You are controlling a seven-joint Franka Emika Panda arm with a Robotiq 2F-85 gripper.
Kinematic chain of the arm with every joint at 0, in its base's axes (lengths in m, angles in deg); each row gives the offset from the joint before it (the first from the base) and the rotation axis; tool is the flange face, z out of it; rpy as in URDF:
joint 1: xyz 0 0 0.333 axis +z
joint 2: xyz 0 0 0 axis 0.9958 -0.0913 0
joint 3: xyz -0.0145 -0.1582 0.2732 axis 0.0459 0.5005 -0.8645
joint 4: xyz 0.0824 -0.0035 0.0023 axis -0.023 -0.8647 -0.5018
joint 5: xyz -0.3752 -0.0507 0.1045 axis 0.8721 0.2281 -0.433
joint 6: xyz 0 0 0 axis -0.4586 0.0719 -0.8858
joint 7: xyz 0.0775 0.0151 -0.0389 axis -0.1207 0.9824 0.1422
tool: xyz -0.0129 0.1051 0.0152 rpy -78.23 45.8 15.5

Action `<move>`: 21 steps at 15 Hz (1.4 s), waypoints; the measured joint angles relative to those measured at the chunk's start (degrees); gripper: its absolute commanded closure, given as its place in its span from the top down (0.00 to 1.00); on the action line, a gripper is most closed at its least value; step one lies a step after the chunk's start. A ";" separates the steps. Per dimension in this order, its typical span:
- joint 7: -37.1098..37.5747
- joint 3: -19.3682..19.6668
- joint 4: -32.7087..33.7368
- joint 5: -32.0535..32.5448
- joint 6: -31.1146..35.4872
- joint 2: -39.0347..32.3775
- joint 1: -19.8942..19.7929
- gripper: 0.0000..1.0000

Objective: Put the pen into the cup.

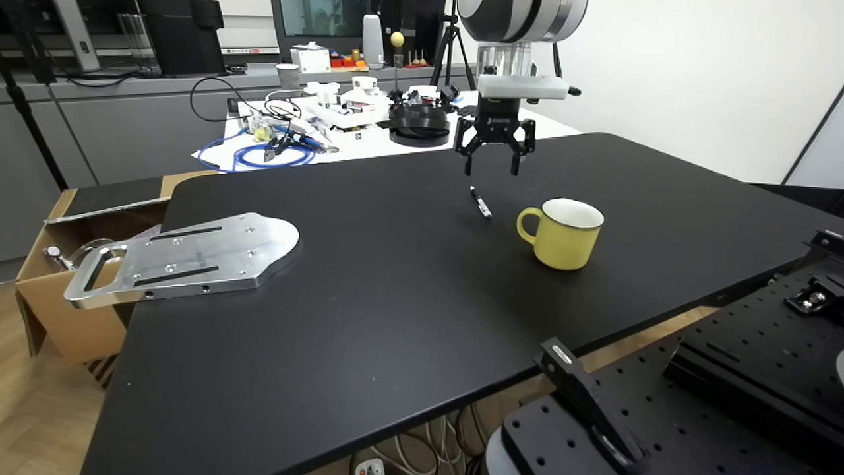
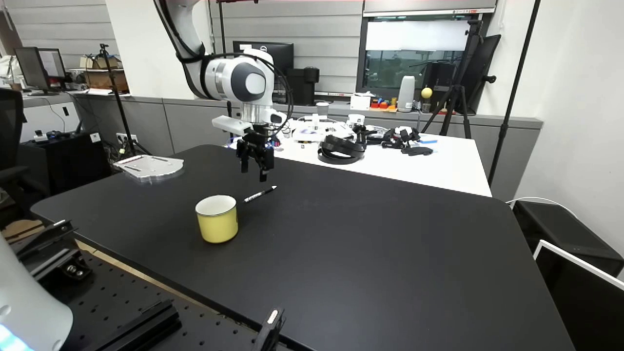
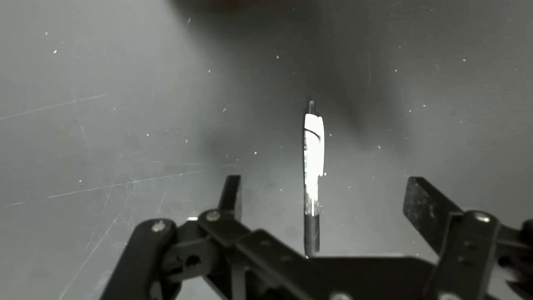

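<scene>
I look down over the bench (image 1: 343,356) in both exterior views, from its near edge (image 1: 422,412) toward its far edge (image 1: 369,163); they share the cup (image 1: 566,243) and pen (image 1: 481,202). In an exterior view I'm closer to the edge under the metal plate (image 1: 198,254); in an exterior view, to the opposite edge (image 2: 534,273). My wrist view faces down, nearest the pen.

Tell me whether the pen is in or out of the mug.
Out: the pen lies on the black table, apart from the yellow mug, in both exterior views.
</scene>
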 measured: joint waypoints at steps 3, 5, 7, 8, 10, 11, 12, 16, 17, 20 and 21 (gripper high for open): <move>0.00 0.00 0.04 0.00 0.00 0.00 0.00 1.00; 0.00 0.00 0.04 0.00 0.00 0.00 0.00 1.00; -0.16 0.00 0.02 0.00 0.00 0.00 0.00 1.00; -0.18 0.00 0.00 0.00 0.10 -0.06 0.00 1.00; -0.17 0.01 -0.03 0.01 1.53 -0.60 0.00 1.00; -0.17 0.03 -0.03 0.01 2.68 -1.08 0.00 1.00; -0.17 0.03 -0.04 0.01 4.05 -1.66 0.00 1.00; -0.17 -0.05 -0.07 -0.36 9.89 -4.16 0.00 1.00; -0.17 -0.11 -0.08 -0.61 10.89 -4.74 0.00 1.00; -0.24 -0.28 -0.07 -1.17 12.88 -6.25 0.00 1.00; -0.24 -0.31 -0.07 -1.20 13.42 -6.64 0.00 1.00</move>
